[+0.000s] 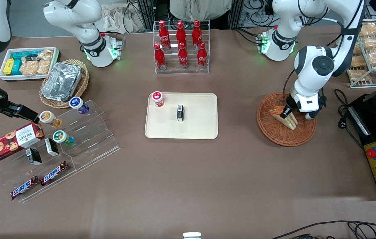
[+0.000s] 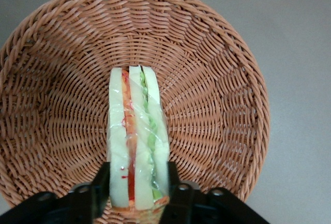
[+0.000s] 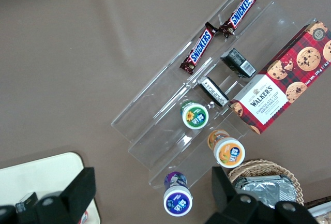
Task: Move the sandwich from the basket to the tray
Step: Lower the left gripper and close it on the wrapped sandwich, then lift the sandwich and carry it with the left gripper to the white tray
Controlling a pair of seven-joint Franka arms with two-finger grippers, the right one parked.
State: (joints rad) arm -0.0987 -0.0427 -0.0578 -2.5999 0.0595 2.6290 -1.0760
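A brown counter [image 1: 188, 186] holds a cream tray [image 1: 197, 127] at its middle, taken here as the landmark. Toward the working arm's end of the counter from the tray, well apart from it, sits a round reddish-brown wicker basket [image 1: 274, 132]. The sandwich [image 1: 285, 119], a plastic-wrapped wedge of pale bread with orange, red and green layers, stands on edge inside that basket. The tray already carries a small red-capped jar [image 1: 157, 98] near one corner and a small dark box [image 1: 180, 113] near its middle; the part of the tray nearest the basket is bare.

What could go wrong: the wrap looks slick and the bread soft, so a light grip might let the wedge slide out during the lift, while a hard squeeze might crush it. The hold appears to sit at one end of the wedge, so the free end could sag or swing. Carried low, it might catch the basket rim, and a careless set-down could knock the jar or the box.

The pincer [image 2: 138, 193] is down in the basket, over the sandwich. Its two dark fingers [image 2: 101, 193] are parted only as wide as the sandwich is thick, one pressed against each bread face, so it is grasping the sandwich.
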